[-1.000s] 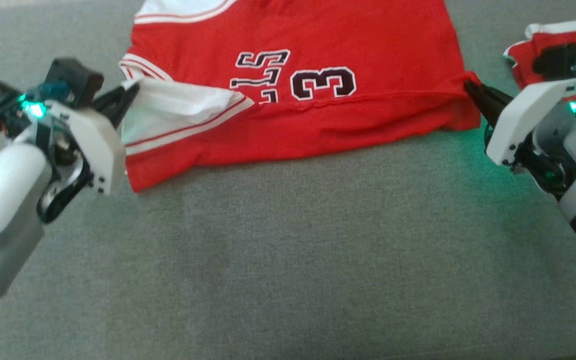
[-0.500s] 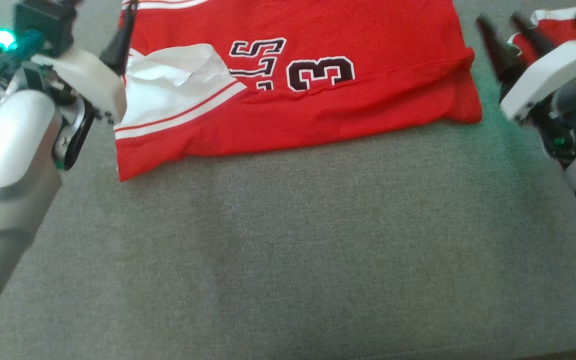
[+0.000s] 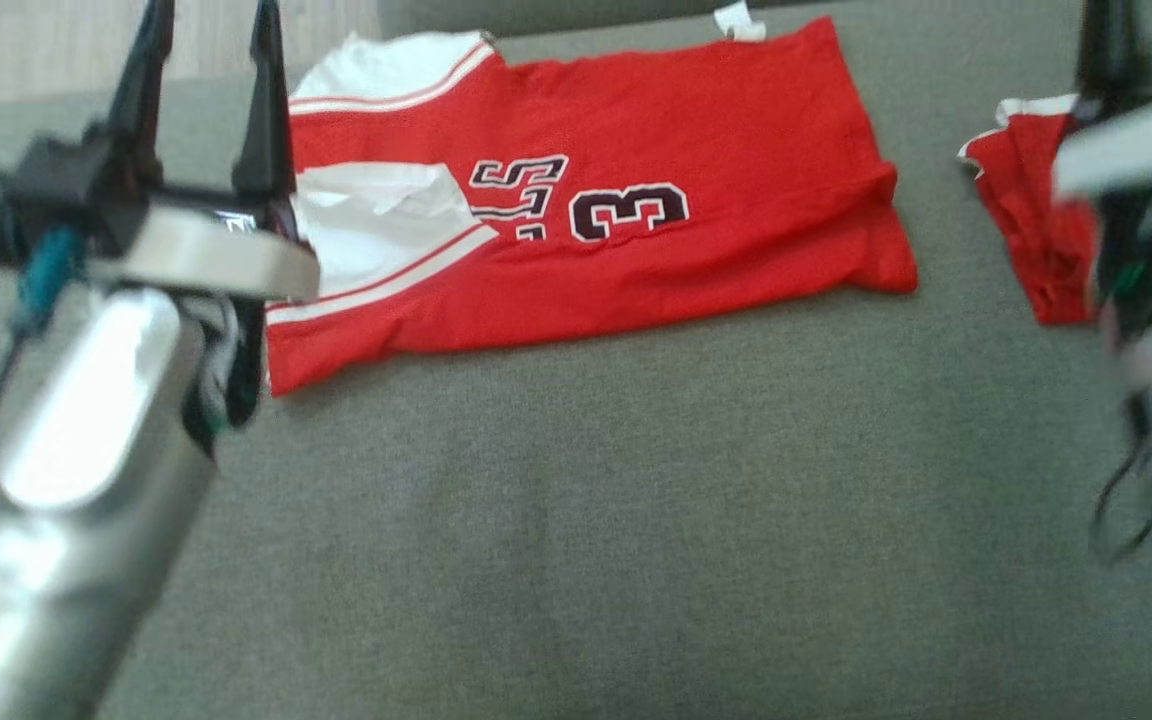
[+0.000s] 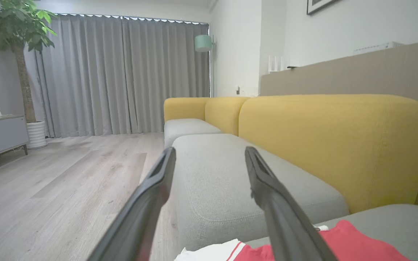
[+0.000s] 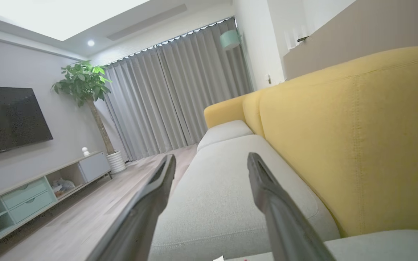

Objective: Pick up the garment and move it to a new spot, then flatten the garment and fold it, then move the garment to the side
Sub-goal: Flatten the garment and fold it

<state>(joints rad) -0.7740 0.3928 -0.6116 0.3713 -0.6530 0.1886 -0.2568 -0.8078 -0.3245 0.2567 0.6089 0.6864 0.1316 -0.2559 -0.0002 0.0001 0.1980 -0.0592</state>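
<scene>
The garment (image 3: 636,270), a red jersey with white trim and a dark number, lies folded on the grey cushion (image 3: 636,520). Its near fold edge runs left to right. My left gripper (image 3: 206,40) hovers above the garment's left end, open and empty, fingers pointing up the view. In the left wrist view the same gripper (image 4: 209,156) is spread wide, with the garment (image 4: 357,243) low at the bottom edge. My right gripper (image 3: 1146,40), blurred, is raised to the right of the garment. In its own view the right gripper (image 5: 210,161) is open with nothing between the fingers.
A second crumpled red and white cloth (image 3: 1026,220) lies on the cushion at the right, under my right arm. The yellow backrest (image 4: 332,145) runs behind the grey seats. Wooden floor (image 4: 67,181) lies beyond the sofa's edge, with a potted tree (image 5: 85,87) and a low cabinet (image 5: 31,195).
Both grippers opened and let go of the garment's near corners, then lifted away. The folded garment stays on the cushion. The head camera has tilted, so the whole picture shifted.
</scene>
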